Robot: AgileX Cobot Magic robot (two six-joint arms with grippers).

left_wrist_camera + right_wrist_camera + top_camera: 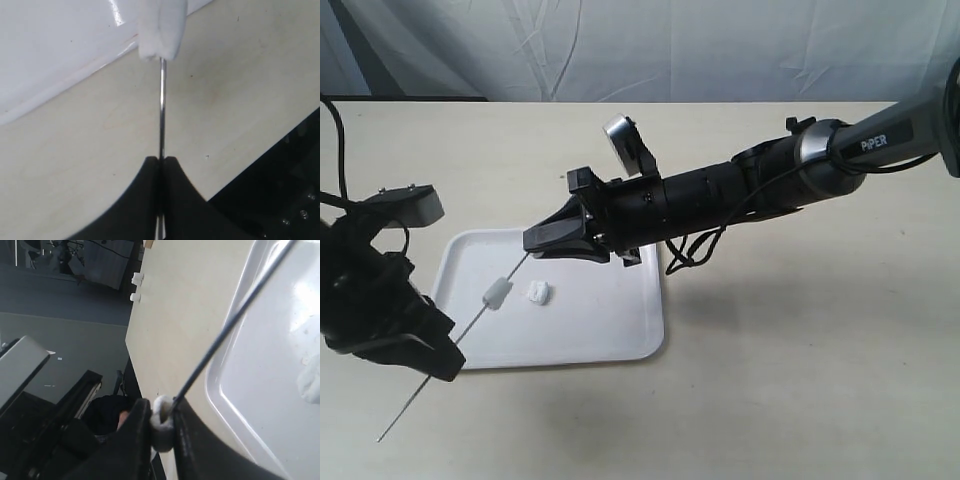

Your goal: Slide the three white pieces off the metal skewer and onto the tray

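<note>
My left gripper (442, 362) (161, 161) is shut on the thin metal skewer (470, 330) (161, 110) near the tray's front left corner. The rod slants up over the white tray (610, 310) (50, 40) (260, 390). One white piece (495, 293) (161, 27) sits threaded partway along the rod. At the skewer's upper end, my right gripper (532, 241) (162, 421) is shut on a second white piece (162, 424), with the skewer (225, 330) running into it. A third white piece (538, 294) (311, 382) lies loose on the tray.
The pale tabletop (800, 350) spreads round the tray. The right arm (740, 190) reaches across above the tray's far edge. The skewer's bare tip (385, 437) points past the tray toward the table's front. A white curtain (670, 50) hangs behind.
</note>
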